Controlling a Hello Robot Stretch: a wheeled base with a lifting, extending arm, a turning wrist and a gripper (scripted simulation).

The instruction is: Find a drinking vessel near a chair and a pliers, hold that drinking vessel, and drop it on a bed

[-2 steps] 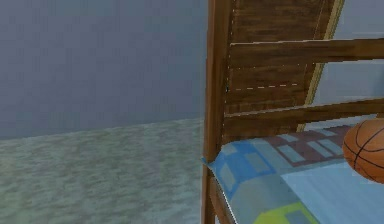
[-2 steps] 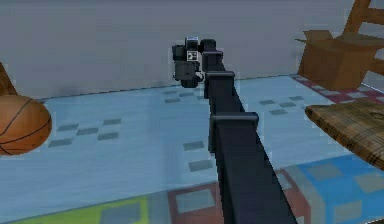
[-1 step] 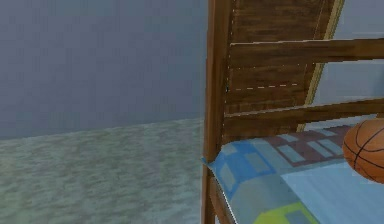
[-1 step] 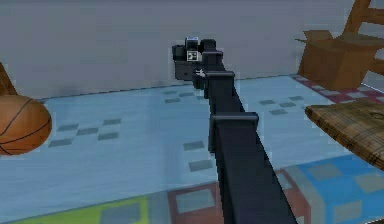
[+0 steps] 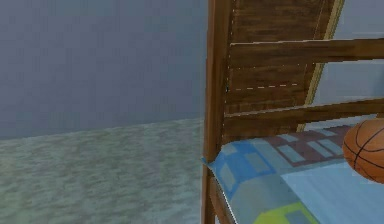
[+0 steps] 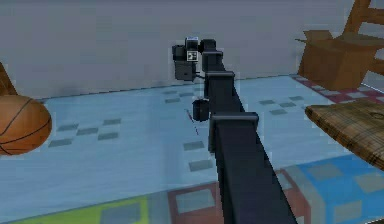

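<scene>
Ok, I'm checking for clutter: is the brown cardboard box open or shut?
Open: the brown cardboard box has its top flaps raised and spread, not folded flat over the top.

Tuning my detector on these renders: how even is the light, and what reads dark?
Forward view: the wall is evenly lit, without glare; the wooden bed frame reads darkest. Arm side view: the near-black arm stands out against the pale bedspread.
</scene>
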